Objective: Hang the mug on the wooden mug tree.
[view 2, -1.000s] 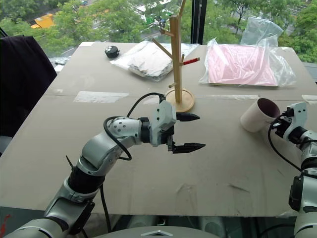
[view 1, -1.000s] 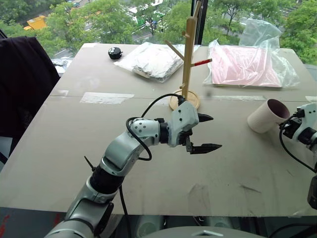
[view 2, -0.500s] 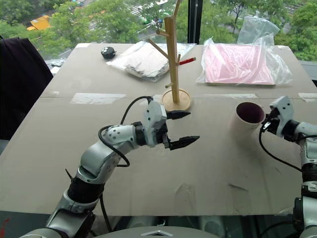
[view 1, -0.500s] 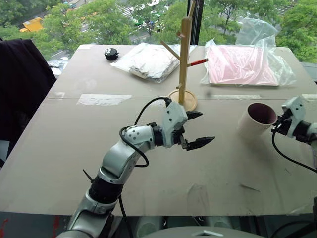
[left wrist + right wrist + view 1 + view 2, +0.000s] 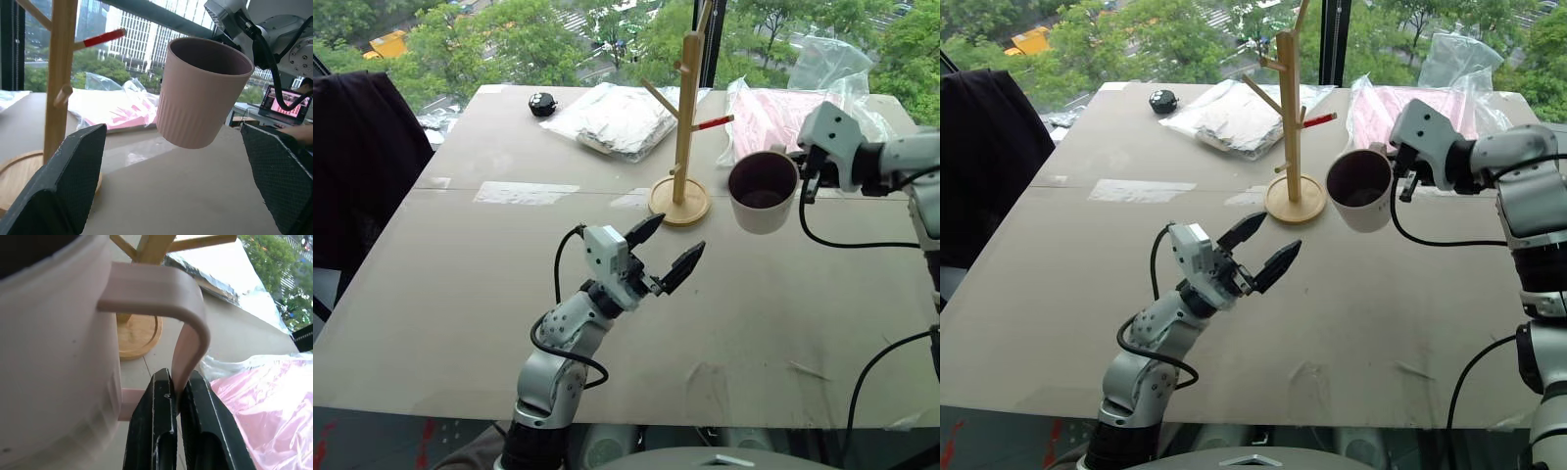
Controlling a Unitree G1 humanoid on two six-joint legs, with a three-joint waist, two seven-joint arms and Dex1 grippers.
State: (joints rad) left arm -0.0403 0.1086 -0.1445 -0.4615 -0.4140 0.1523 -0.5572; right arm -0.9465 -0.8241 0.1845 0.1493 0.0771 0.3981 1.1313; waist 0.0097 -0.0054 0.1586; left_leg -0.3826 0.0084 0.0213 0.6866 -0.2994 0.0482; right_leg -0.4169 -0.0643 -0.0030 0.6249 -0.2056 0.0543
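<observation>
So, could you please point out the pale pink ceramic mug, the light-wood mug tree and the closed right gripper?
Pale pink ceramic mug (image 5: 763, 192), left eye view, dark inside.
Light-wood mug tree (image 5: 683, 117), left eye view, pole.
Right gripper (image 5: 177, 399), right wrist view, fingertips pinching handle.

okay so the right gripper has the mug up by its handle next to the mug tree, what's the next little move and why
Probably carry the mug a little higher and toward the red-tipped peg. The right gripper is shut on the handle, holding the mug off the table beside the wooden mug tree, but the handle loop sits below that peg. The left gripper hangs open, apart from the mug.
</observation>
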